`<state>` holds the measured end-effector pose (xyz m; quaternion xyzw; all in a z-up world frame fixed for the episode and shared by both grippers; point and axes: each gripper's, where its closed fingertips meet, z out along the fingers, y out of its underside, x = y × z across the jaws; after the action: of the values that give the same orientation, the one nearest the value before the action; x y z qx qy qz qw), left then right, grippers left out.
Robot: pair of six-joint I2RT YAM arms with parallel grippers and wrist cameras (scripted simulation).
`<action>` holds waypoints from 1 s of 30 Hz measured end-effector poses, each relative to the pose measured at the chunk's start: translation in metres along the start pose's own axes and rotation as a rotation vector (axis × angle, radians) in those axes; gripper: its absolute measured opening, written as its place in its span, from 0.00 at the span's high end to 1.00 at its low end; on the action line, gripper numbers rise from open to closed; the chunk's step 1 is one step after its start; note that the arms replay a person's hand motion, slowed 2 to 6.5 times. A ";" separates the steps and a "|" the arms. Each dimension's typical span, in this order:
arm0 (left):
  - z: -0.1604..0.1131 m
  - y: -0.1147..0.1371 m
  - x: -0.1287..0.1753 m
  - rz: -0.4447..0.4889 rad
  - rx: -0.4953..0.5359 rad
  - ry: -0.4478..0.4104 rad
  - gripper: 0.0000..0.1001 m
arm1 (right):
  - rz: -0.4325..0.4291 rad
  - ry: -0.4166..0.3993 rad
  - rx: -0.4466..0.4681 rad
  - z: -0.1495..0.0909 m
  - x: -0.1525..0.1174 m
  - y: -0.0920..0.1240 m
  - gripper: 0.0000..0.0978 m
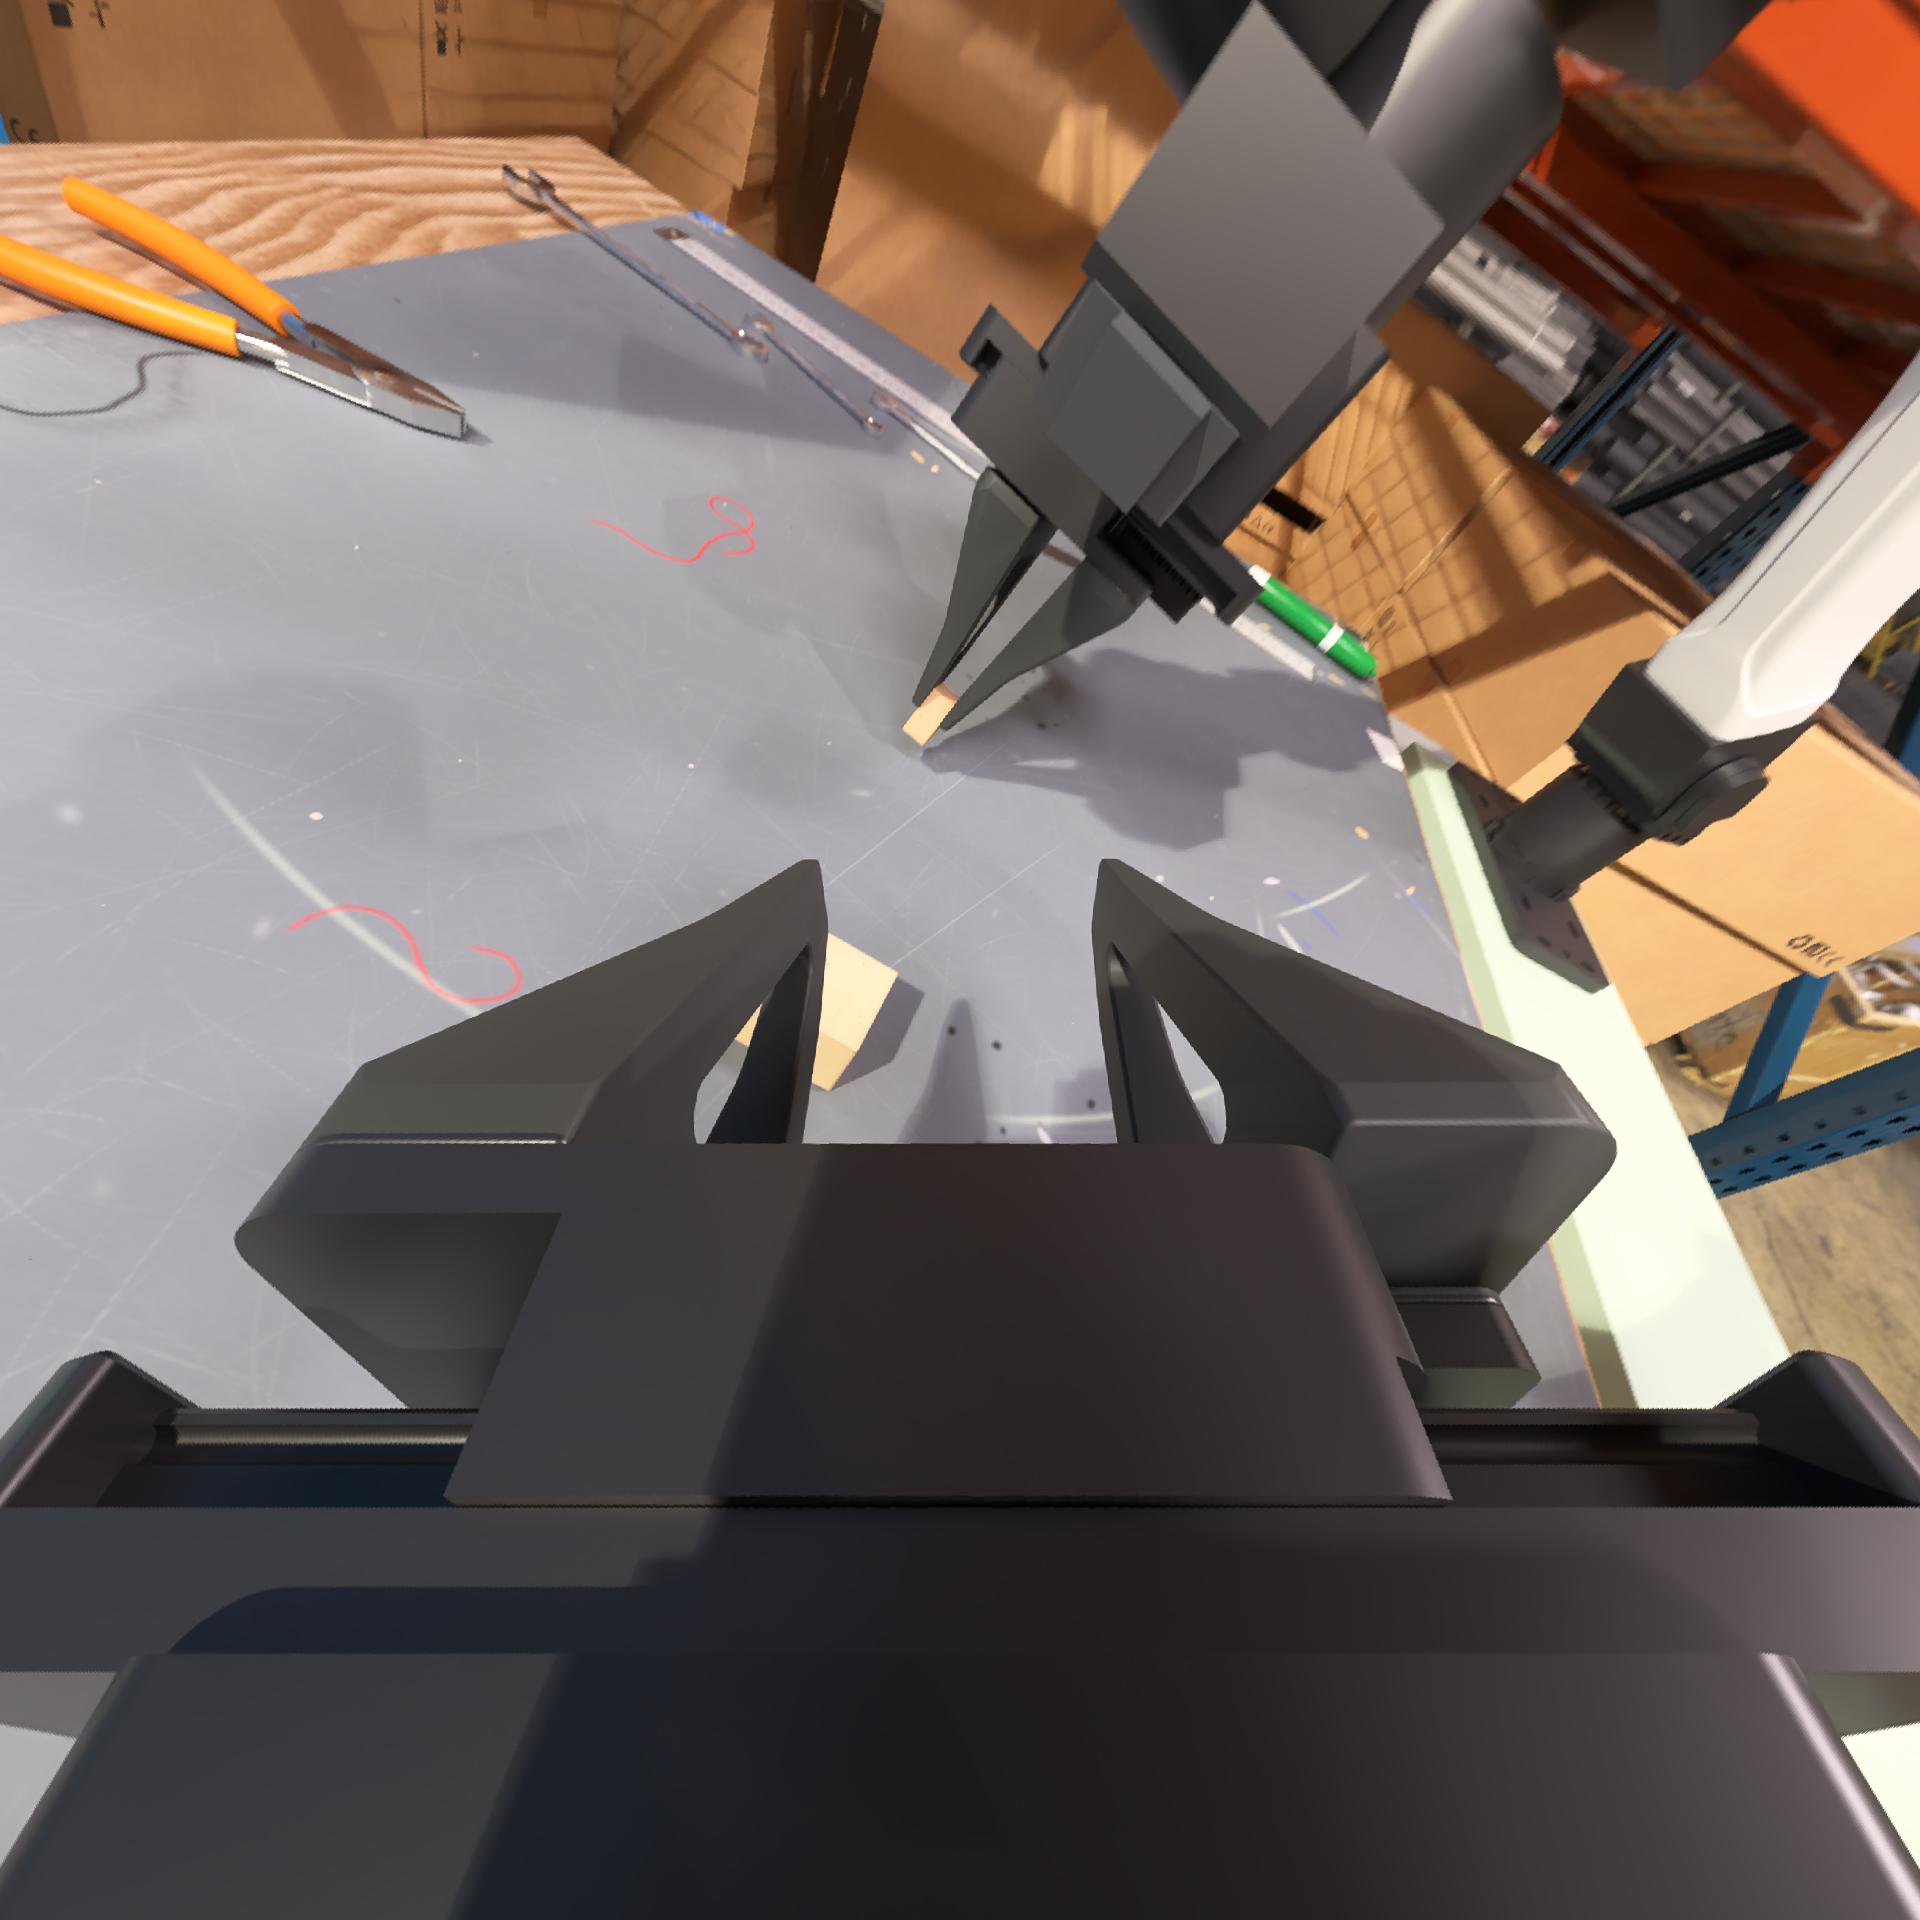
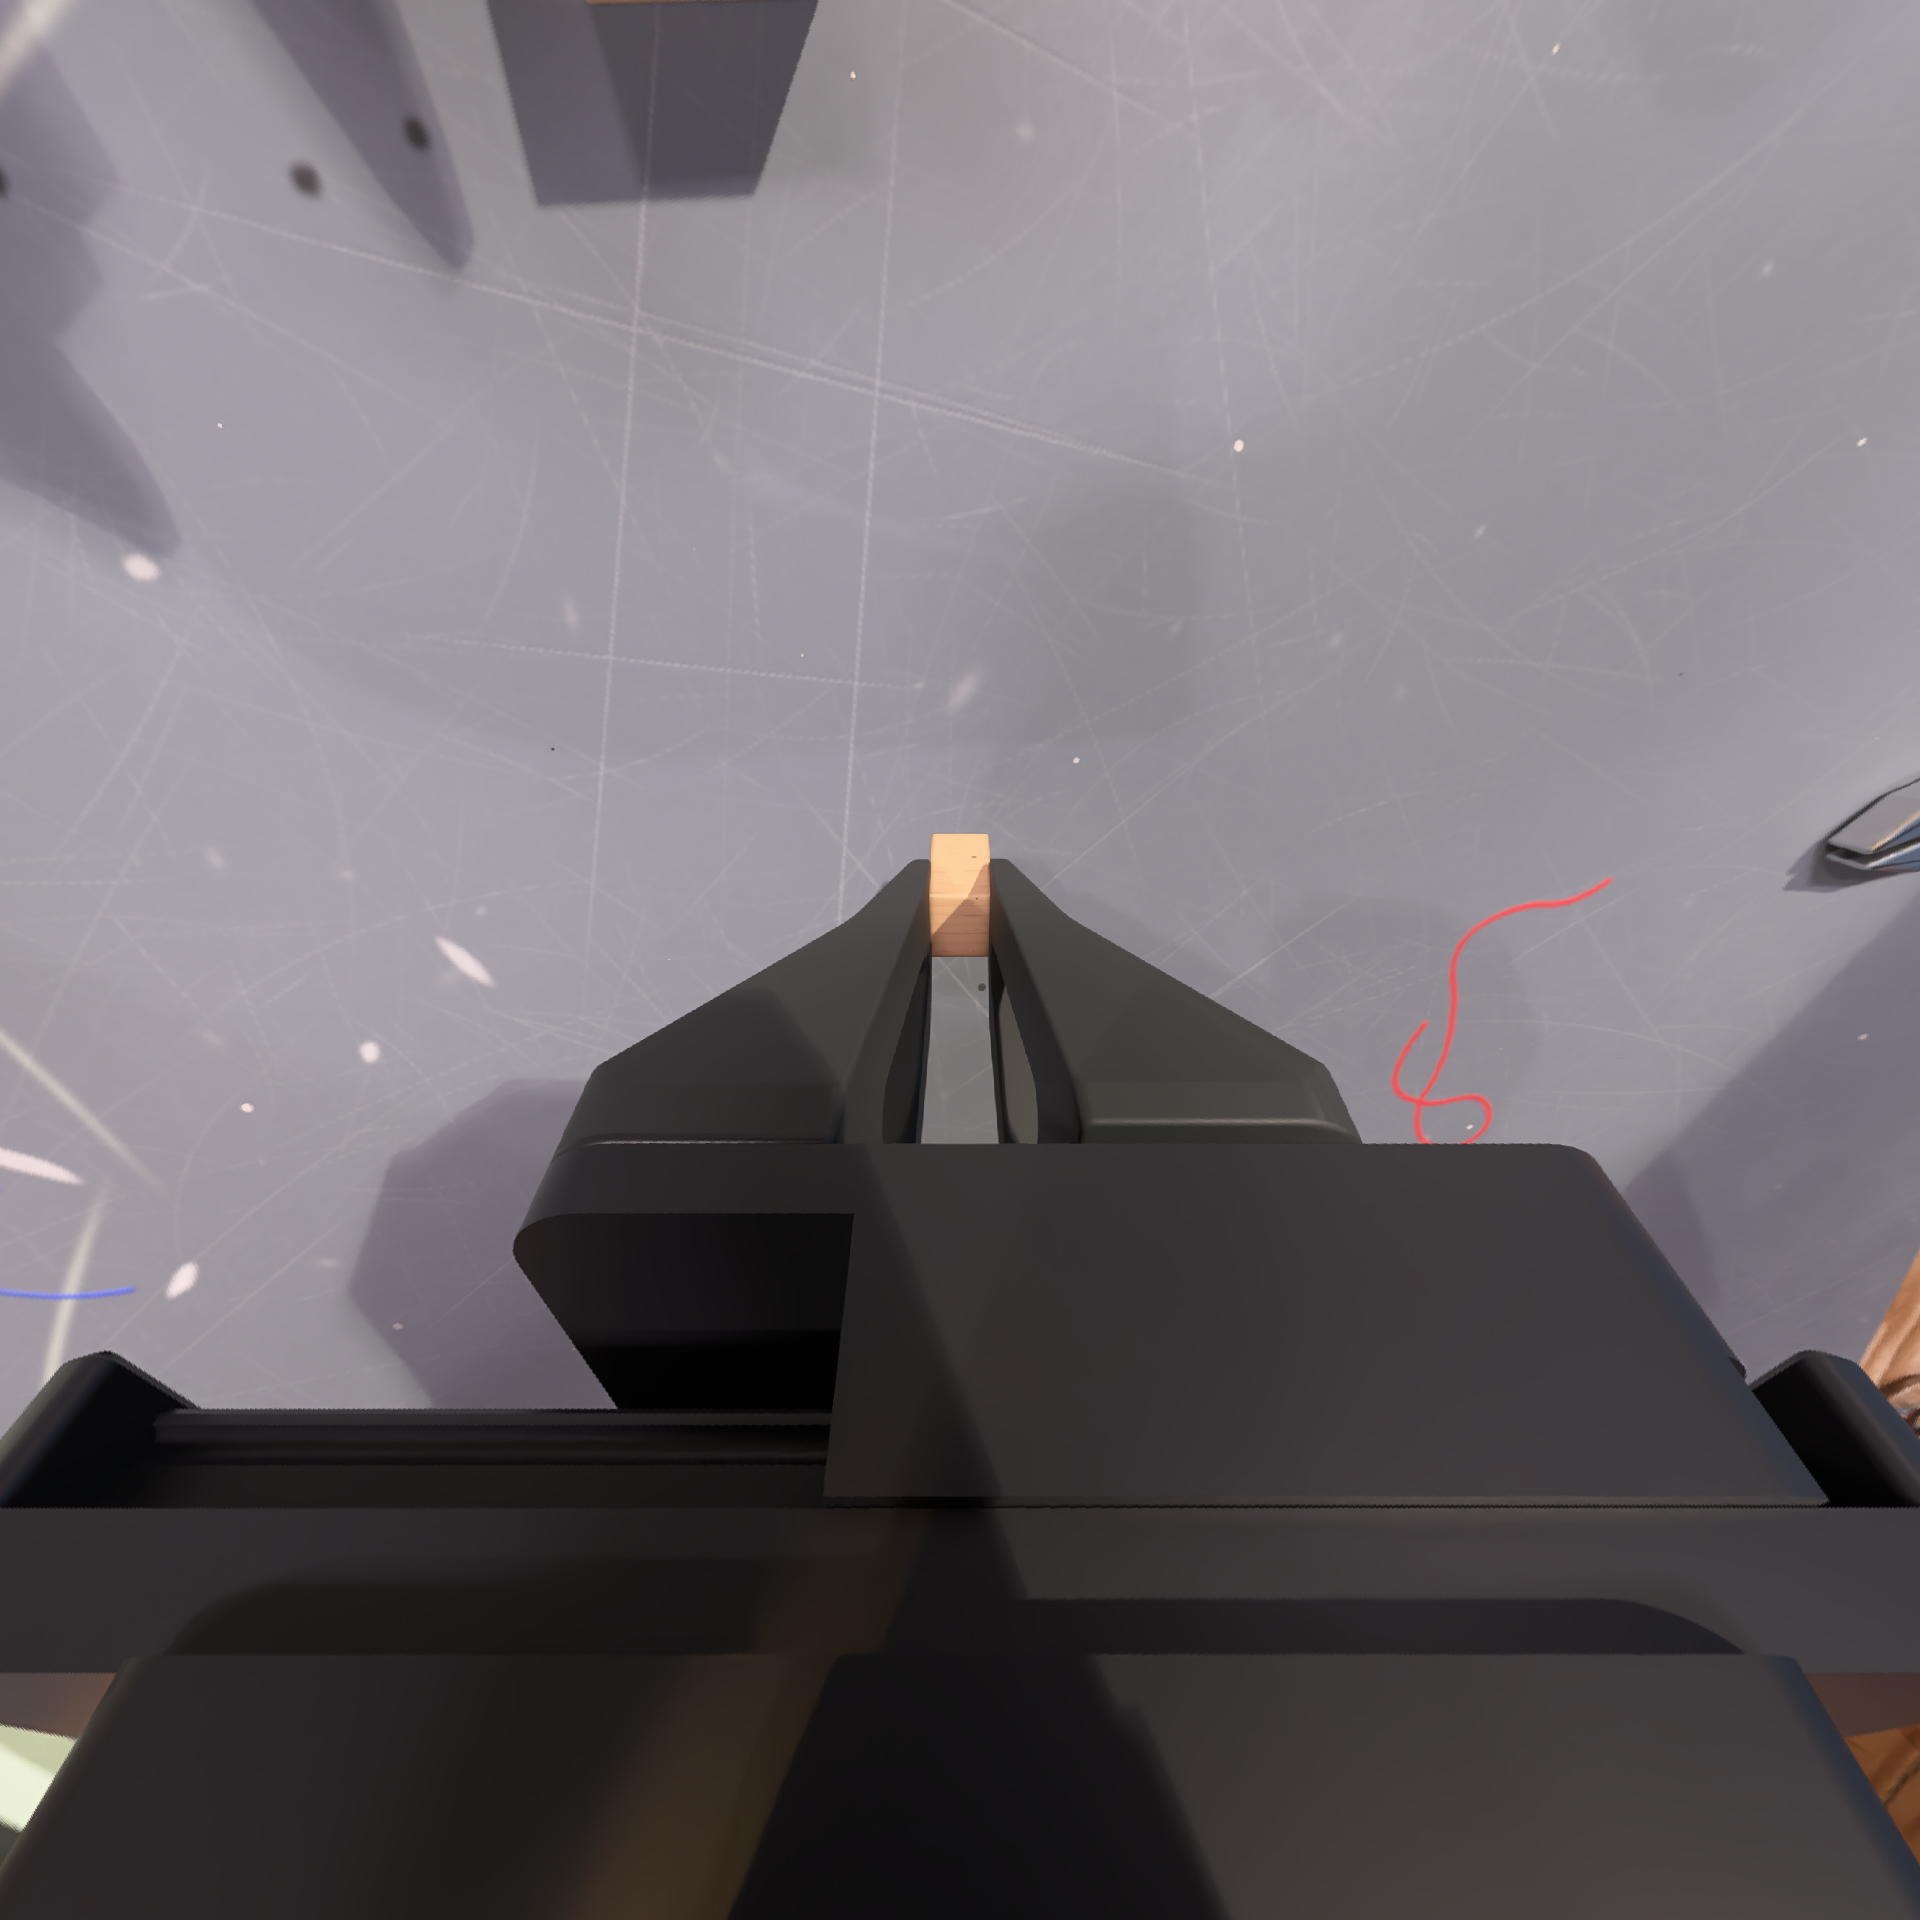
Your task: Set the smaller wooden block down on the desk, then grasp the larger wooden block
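Note:
My right gripper [image 2: 958,883] is shut on the smaller wooden block [image 2: 958,894], a thin pale stick held at the fingertips just above the grey desk [image 2: 1143,520]. In the left wrist view the right gripper [image 1: 940,707] points down with the smaller block [image 1: 928,717] sticking out at its tips, close to or touching the desk [image 1: 520,727]. My left gripper [image 1: 958,883] is open and empty. The larger wooden block [image 1: 857,1003], a pale cube, lies on the desk between its fingers, partly hidden behind the left finger [image 1: 769,997].
Orange-handled pliers [image 1: 229,312] lie far left. Thin metal wrenches [image 1: 665,281], a steel ruler [image 1: 831,343] and a green marker [image 1: 1320,629] lie along the far edge. Red scribbles [image 1: 416,951] mark the desk. Cardboard boxes [image 1: 1507,582] stand beyond the right edge.

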<state>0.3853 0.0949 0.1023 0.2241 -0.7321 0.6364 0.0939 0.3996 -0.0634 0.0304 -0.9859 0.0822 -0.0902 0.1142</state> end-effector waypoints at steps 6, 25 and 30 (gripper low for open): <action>0.015 0.007 -0.007 0.118 -0.124 -0.046 0.57 | 0.057 -0.060 -0.066 0.006 0.006 -0.002 0.91; 0.028 0.002 -0.013 0.282 -0.200 -0.084 0.60 | 0.075 -0.158 -0.181 0.013 0.006 0.002 0.91; 0.033 0.005 -0.013 0.314 -0.230 -0.084 0.60 | 0.074 -0.168 -0.198 0.015 0.005 0.003 0.91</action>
<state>0.3996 0.0660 0.0866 0.1214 -0.8293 0.5454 -0.0123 0.4068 -0.0642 0.0157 -0.9927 0.1172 0.0053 0.0263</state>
